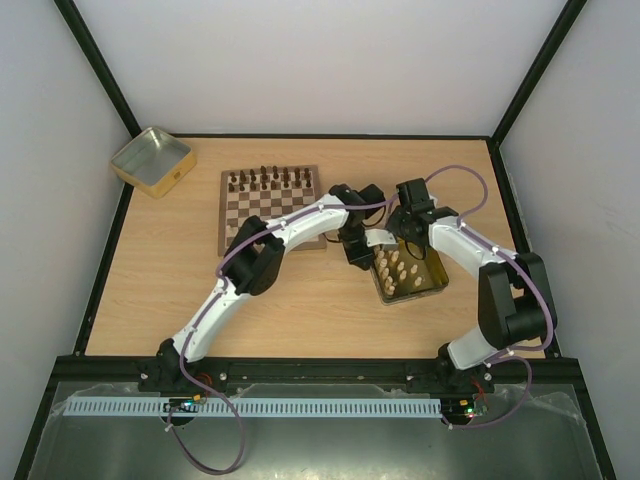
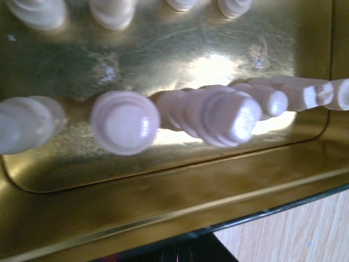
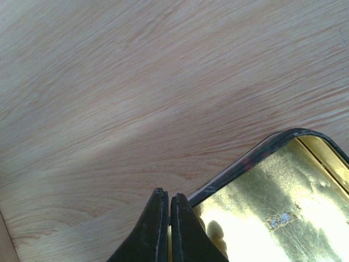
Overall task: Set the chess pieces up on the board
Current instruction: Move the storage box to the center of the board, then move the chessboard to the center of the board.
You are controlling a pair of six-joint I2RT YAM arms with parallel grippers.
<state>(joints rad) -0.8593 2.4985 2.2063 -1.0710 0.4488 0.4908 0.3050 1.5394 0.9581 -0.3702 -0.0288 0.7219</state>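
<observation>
A pale wood-grain laminate worktop (image 1: 300,310) is enclosed by plain white walls (image 1: 320,60) and a black frame (image 1: 320,372). At the far-left corner a shiny gold metal tin (image 1: 152,160), shallow with rounded corners, is seen well apart from everything else. Further right, mid-worktop, the board (image 1: 270,208) is laid flat: square, wooden, light and dark brown checks, brown border. Dark chessmen (image 1: 272,180) are lined up upright along its far edge. The left arm is stretched across the board's near right corner. The left gripper (image 1: 358,250) is held at the left edge of a second gold tin (image 1: 430,285), right of the board. It is closed; whether anything is gripped cannot be told. The chess pieces (image 1: 402,268), cream-white turned wood, are stood in rows inside this second tin. In the left wrist view they are blurred against its scratched, glossy floor. The right gripper (image 3: 166,194) is pressed fully closed, nothing between its black fingers, tips at the tin's rounded corner above bare worktop.
</observation>
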